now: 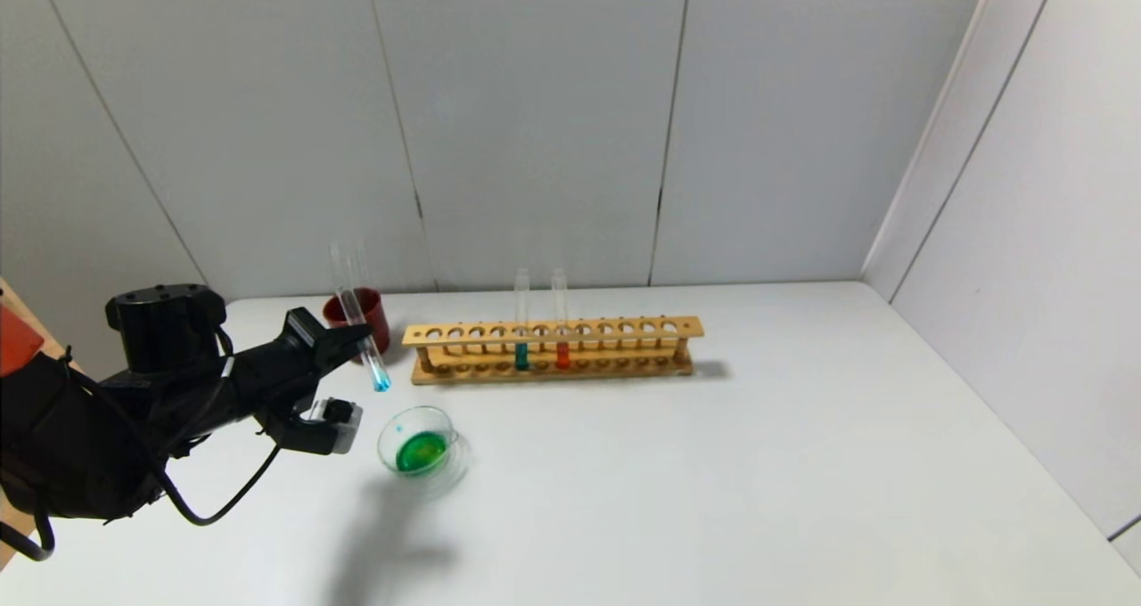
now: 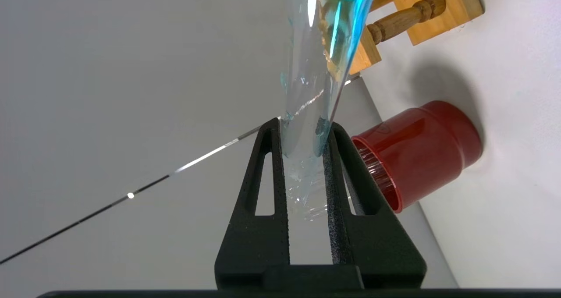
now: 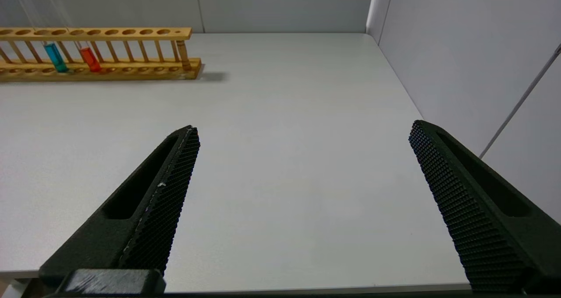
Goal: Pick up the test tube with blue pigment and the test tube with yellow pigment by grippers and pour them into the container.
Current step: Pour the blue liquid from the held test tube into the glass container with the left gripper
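While the left gripper (image 1: 352, 343) hangs over the left part of the white table (image 1: 713, 463), the scene reads as follows.

Left gripper: its two black fingers (image 2: 267, 171) are pressed on a clear test tube (image 1: 358, 325), just in front of the dark red cup (image 1: 358, 316).
Held tube: almost upright, a little tilted, with only a small blue rest at its round end, just above and behind the container (image 1: 419, 444).
Container: it stands on the table near the left end of the wooden rack (image 1: 553, 349) and holds green liquid.
Rack: a tube with blue-teal liquid (image 1: 521, 355) and a tube with orange-red liquid (image 1: 562, 354) stand side by side in it.
Yellow tube: I cannot find one; perhaps another clear tube stands in the red cup.
Right gripper (image 3: 302, 136): jaws spread wide, holding nothing, above bare table, well apart from the rack.
Writing: no brand or label is readable.
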Controlling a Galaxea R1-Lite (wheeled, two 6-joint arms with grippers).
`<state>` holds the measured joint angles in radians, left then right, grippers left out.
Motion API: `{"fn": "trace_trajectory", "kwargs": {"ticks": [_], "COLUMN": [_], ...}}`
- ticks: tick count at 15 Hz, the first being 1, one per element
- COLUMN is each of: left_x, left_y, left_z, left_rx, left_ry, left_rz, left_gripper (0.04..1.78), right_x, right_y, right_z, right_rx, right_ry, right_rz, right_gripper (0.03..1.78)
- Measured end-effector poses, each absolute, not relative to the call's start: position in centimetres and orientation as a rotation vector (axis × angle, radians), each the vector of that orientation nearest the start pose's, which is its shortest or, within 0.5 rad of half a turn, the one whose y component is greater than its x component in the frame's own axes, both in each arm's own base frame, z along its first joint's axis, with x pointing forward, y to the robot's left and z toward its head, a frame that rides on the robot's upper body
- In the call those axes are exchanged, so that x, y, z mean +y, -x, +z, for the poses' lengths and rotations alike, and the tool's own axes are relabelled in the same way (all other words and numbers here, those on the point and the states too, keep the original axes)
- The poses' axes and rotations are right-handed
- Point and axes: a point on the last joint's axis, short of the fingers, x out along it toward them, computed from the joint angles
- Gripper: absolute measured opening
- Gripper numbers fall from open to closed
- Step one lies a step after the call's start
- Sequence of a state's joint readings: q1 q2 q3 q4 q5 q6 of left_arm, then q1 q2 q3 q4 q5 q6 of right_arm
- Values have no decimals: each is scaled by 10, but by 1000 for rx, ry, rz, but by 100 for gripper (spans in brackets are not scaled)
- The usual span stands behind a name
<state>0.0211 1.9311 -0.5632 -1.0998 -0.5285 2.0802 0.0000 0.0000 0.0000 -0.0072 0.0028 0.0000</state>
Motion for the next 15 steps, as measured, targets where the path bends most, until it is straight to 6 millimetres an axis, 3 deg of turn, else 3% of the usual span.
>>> {"fn": "trace_trajectory", "kwargs": {"ticks": [15], "left_x": [-4], "left_y": [-311], "left_z": [109], "left_rx": [-427], "left_ry": [-2056], "left_rz": [-468], "left_gripper": [30], "right_x": [0], "right_y": [23], "right_z": [76], "right_rx": [-7], "right_ry": [0], "right_rz": [3], "right_gripper": [175]}}
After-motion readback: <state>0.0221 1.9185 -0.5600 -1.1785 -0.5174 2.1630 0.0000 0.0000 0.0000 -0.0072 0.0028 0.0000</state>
